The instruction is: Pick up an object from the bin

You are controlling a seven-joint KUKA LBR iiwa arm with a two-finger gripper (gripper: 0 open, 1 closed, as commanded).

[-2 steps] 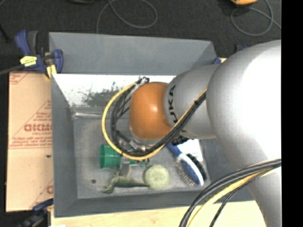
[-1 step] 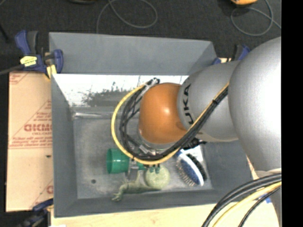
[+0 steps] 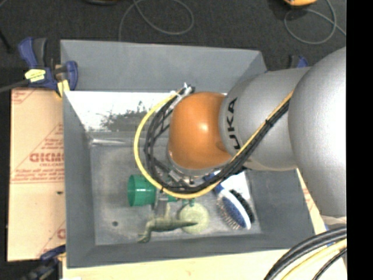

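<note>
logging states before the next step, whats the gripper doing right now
Gripper: cannot be told; it sits under the arm's orange cover, beside the green plastic cup and above the green toy lizard.

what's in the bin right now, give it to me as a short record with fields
bin: grey metal bin
arm: in from the view's right, orange wrist cover over the bin's middle
gripper: low, near the bin's front, under the cover
nearest things: green cup beside it at the view's left; pale round thing just in front
other things: dark green lizard toy along the front wall; blue and white brush at the right
held: cannot tell
</note>
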